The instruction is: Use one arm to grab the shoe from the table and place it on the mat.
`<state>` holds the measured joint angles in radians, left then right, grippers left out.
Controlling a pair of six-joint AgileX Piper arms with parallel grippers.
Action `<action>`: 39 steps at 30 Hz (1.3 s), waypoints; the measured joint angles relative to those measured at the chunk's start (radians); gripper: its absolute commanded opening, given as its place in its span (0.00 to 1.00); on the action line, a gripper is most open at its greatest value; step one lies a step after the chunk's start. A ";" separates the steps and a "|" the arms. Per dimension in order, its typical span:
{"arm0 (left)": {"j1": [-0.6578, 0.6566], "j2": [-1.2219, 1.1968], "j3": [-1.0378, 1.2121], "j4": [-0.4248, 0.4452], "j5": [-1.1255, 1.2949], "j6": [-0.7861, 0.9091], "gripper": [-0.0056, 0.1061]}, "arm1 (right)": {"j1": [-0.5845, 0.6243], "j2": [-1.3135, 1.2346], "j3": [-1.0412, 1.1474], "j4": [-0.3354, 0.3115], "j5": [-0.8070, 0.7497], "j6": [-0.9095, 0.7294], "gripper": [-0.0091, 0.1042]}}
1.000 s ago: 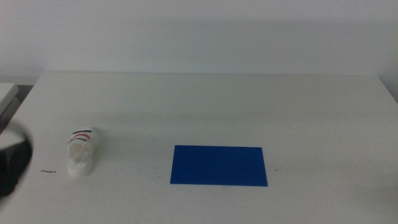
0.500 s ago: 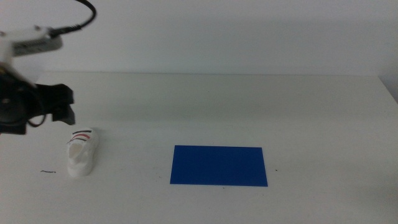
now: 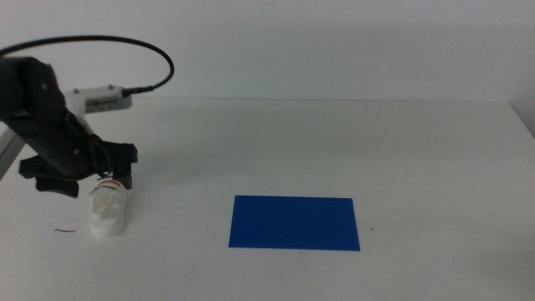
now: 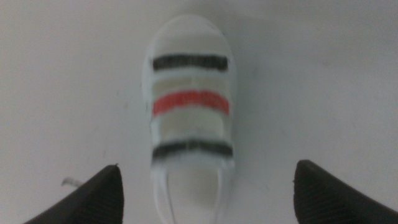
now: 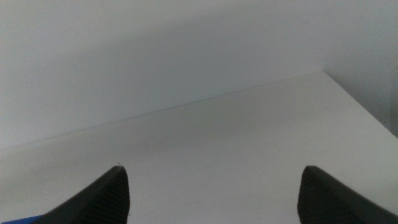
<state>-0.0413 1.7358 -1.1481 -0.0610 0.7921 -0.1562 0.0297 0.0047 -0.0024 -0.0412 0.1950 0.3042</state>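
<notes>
Having swung in from the frame's left edge, the left gripper [image 4: 205,186] is straddling the shoe [image 4: 189,112], jaws wide, ready to grasp.

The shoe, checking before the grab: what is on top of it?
Two dark straps and one red strap cross the shoe. The left gripper hangs open above it, not touching; in the middle view the arm hides its far end.
</notes>
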 measured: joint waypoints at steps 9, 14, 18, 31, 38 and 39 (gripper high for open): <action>0.000 0.127 -0.004 0.039 -0.108 0.005 0.81 | 0.000 0.000 0.000 0.000 0.000 0.000 0.78; 0.000 0.132 -0.006 0.014 -0.113 0.000 0.37 | 0.000 0.000 0.000 0.000 0.000 0.000 0.78; -0.009 0.113 -0.011 -0.034 -0.066 -0.004 0.03 | 0.000 0.000 0.000 0.000 0.000 0.000 0.78; -0.547 0.169 -0.385 0.079 0.216 -0.387 0.04 | 0.000 0.000 0.000 0.000 0.000 0.000 0.78; -0.688 0.285 -0.478 0.083 0.233 -0.537 0.04 | 0.000 0.000 0.000 0.000 0.000 0.000 0.78; -0.689 0.289 -0.478 0.085 0.235 -0.538 0.04 | 0.000 0.000 0.000 0.000 0.000 0.000 0.78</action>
<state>-0.7303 2.0245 -1.6261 0.0237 1.0272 -0.6942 0.0297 0.0047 -0.0024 -0.0412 0.1950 0.3042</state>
